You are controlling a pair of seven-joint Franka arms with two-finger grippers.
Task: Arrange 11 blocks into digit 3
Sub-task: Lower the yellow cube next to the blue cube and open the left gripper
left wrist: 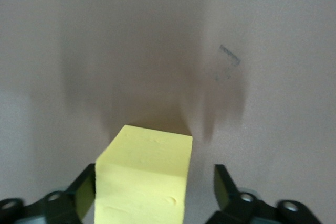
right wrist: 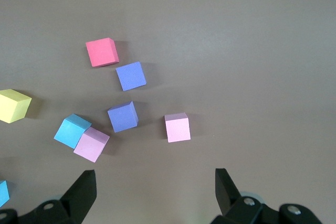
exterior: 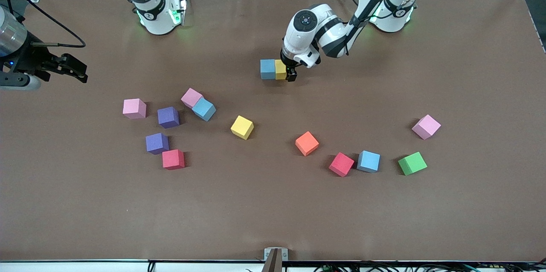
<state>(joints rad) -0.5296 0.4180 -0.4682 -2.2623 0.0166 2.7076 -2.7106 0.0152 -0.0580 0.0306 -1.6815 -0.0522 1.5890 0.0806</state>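
A yellow block (exterior: 280, 69) stands on the table touching a light blue block (exterior: 268, 69), the two in a short row near the robots' bases. My left gripper (exterior: 290, 72) is down at the yellow block (left wrist: 144, 177), open, with the block between its fingers (left wrist: 224, 182) and a gap on one side. No digit 3 shows, only this pair. Other blocks lie loose nearer the camera: yellow (exterior: 242, 127), orange (exterior: 307, 143), red (exterior: 341, 164), light blue (exterior: 369, 161), green (exterior: 412, 163). My right gripper (exterior: 79, 71) waits open over the right arm's end of the table.
Toward the right arm's end lie two purple cubes (exterior: 168, 117) (exterior: 157, 143), a red one (exterior: 173, 159), a light blue one (exterior: 204, 109) and two pink ones (exterior: 135, 108) (exterior: 191, 97). Another pink cube (exterior: 426, 126) sits by the green block.
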